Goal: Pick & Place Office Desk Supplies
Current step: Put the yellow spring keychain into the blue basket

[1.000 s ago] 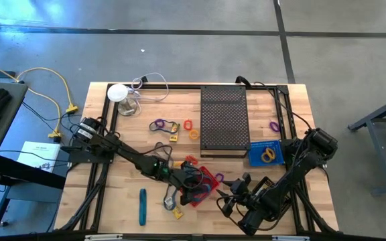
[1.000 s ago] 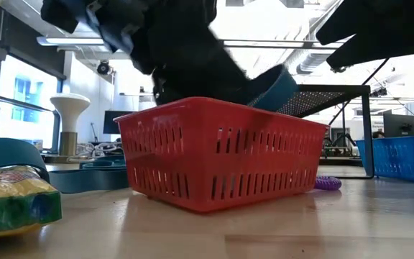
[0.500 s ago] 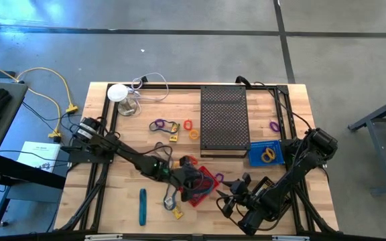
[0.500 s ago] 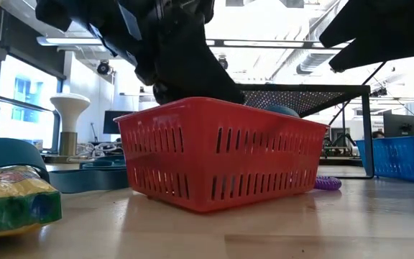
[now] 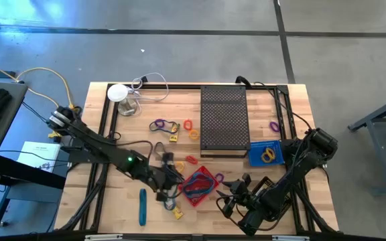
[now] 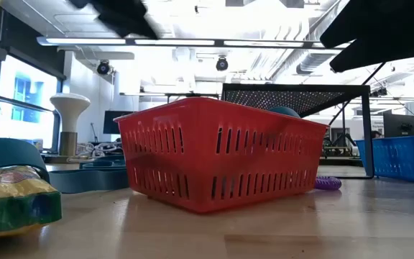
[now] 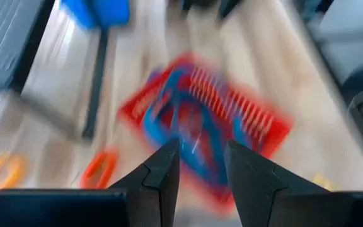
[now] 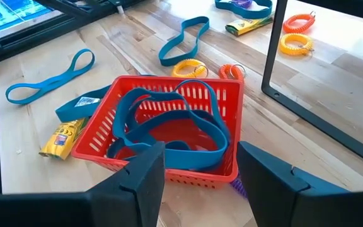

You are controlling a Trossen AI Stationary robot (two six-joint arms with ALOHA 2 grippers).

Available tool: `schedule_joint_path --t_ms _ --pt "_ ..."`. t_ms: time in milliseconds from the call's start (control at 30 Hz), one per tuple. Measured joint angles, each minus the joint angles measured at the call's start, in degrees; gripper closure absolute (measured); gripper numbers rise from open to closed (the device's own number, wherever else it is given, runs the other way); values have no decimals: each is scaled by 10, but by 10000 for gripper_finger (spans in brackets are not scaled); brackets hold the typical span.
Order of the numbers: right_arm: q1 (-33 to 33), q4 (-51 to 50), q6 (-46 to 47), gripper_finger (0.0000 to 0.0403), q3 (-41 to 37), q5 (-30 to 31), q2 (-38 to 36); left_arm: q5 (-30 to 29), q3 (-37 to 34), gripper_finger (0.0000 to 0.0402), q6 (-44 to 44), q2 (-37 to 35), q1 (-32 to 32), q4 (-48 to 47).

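In front of you, near the front edge of a pale wooden table, sits a red plastic basket with slotted walls. Inside it lie flat blue elastic loops, coiled loosely over one another. Your left gripper hangs just beside the basket's left edge, its two dark fingers parted a little with nothing between them. Your right gripper waits on the basket's other side, jaws spread and empty. On the wood around the basket lie another blue loop, a yellow packet, and orange and yellow coiled rings. A purple coil rests against the basket's base. To the right, a blue basket holds a yellow ring.
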Motion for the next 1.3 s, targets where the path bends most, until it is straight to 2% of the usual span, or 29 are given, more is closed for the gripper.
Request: schedule_joint_path --t_ms 100,200,433,600,800,1033,1300 --pt "1 7 0 220 0 0 0 0 -5 284 -31 -18 1 -111" --pt "1 9 0 220 0 0 0 1 -26 284 -80 -14 6 -158" --pt "0 11 -6 220 0 2 0 -16 -74 284 -91 19 36 -122" --pt "-1 16 -15 220 0 2 0 -33 -76 284 -93 42 76 -106" --pt "-1 22 -30 220 0 1 0 -31 -78 284 -38 56 107 -56" --pt "0 30 -42 220 0 -5 0 -2 -78 284 -13 96 112 -20" --pt "-1 58 -75 220 0 -13 0 -6 -76 284 7 151 112 10"
